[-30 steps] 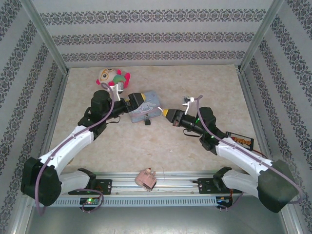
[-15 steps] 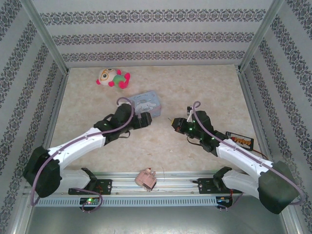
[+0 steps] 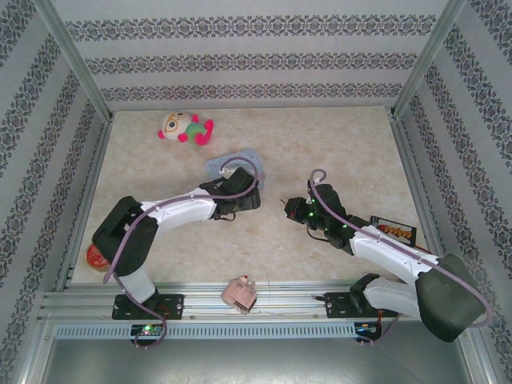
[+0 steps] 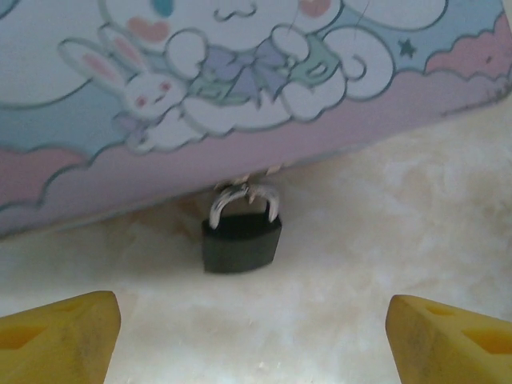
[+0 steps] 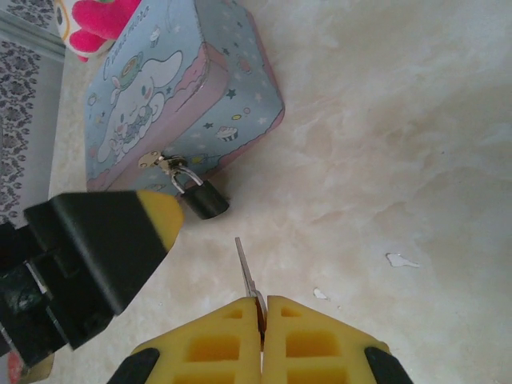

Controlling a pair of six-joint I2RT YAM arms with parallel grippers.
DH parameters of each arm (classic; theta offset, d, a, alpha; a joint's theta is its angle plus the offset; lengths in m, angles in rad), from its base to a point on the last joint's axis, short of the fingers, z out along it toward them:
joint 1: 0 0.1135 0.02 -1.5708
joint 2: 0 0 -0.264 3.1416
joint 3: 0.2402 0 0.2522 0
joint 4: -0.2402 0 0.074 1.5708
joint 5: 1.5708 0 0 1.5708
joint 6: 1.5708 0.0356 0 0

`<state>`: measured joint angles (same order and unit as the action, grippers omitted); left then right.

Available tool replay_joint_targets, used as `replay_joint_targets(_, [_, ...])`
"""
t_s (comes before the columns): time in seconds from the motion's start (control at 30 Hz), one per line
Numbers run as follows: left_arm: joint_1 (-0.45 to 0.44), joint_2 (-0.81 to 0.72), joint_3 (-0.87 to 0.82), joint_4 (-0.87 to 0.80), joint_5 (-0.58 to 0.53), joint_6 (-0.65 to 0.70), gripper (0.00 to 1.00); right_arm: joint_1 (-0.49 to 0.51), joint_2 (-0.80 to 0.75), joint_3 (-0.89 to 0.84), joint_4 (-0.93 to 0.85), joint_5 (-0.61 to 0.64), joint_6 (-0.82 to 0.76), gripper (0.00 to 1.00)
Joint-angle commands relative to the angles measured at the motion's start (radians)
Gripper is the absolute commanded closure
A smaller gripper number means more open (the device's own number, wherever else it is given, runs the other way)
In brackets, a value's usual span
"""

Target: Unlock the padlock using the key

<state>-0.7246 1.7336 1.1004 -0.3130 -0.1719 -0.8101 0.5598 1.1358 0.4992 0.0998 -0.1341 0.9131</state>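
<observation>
Since the earlier frame, we see the left arm has come down with its elbow swung inward. The left gripper (image 4: 254, 340) now sits low, just in front of the tin (image 4: 240, 80). Its jaws stand wide apart with nothing between them. The padlock (image 4: 241, 240) hangs by its shackle from the tin's clasp, its dark body resting just in front of the tin's front wall. The right gripper (image 5: 262, 308) waits off the tin's front corner, clamped on the key (image 5: 246, 268). The key's blade points toward the padlock but is not touching it.
</observation>
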Motion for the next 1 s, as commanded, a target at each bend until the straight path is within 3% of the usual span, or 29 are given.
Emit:
replay_joint_targets(0.0, [-0.005,0.063,0.053,-0.080,-0.048,-0.007,0.15,-0.002,0.001,-0.010,0.000,0.050,-0.003,1.00])
replay_joint_targets(0.57, [-0.004,0.217,0.176,-0.103,-0.238,0.063,0.40,-0.009,-0.030,-0.022,0.001,0.079,0.000,1.00])
replay_joint_targets(0.97, [-0.003,0.256,0.177,-0.042,-0.216,0.072,0.40,-0.017,0.003,0.000,0.005,0.064,-0.001,1.00])
